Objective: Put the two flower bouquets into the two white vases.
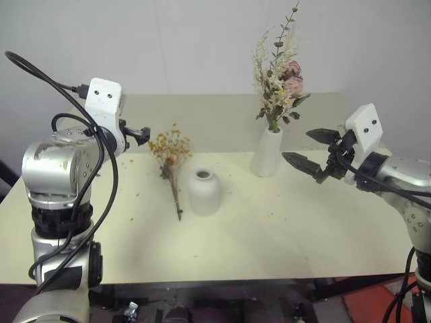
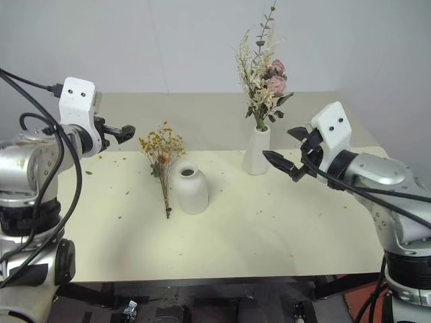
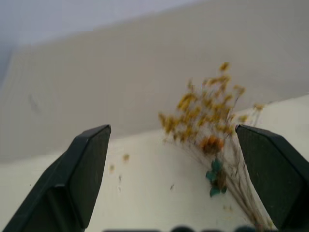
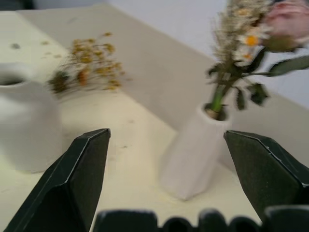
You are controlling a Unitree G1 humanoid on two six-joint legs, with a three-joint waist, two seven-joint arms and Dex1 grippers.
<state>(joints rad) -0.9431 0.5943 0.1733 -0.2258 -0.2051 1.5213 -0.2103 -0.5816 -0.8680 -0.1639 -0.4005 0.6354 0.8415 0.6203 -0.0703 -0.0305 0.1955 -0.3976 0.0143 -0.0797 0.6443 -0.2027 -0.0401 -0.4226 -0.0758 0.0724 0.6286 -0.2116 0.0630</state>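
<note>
yellow bouquet (image 1: 171, 163): lies flat just beside the short vase (image 1: 204, 191) — stems toward the table's (image 1: 283, 235) front edge
nearer arm: left gripper (image 1: 138, 135) — fingers apart, empty
right gripper (image 1: 316, 155): fingers apart, empty

A pale yellow table (image 1: 283, 235) strewn with tiny specks, perhaps dried petals (image 2: 120, 217).

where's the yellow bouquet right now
The yellow bouquet lies flat on the table, just left of the short vase, with its blossoms toward the back.
</note>
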